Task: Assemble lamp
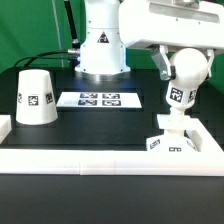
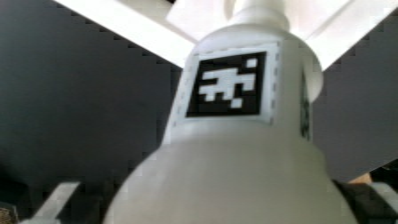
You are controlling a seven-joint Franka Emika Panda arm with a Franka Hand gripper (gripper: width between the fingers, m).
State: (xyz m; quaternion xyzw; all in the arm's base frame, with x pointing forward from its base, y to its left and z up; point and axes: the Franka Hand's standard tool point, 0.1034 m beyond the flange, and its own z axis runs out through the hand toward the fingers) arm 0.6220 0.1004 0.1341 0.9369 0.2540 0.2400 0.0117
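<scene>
The round bulb is held upright at the exterior view's right, its tagged neck pointing down onto the small angular base block by the front right corner. I cannot tell whether the neck is seated in the base. My gripper is shut on the bulb's ball from above. In the wrist view the bulb fills the picture, its tag facing the camera, with dark fingers at its sides. The cone shade stands alone at the exterior view's left.
The marker board lies flat in the middle of the black table. A low white wall runs along the front edge and turns up at the right side. The robot's white base stands at the back.
</scene>
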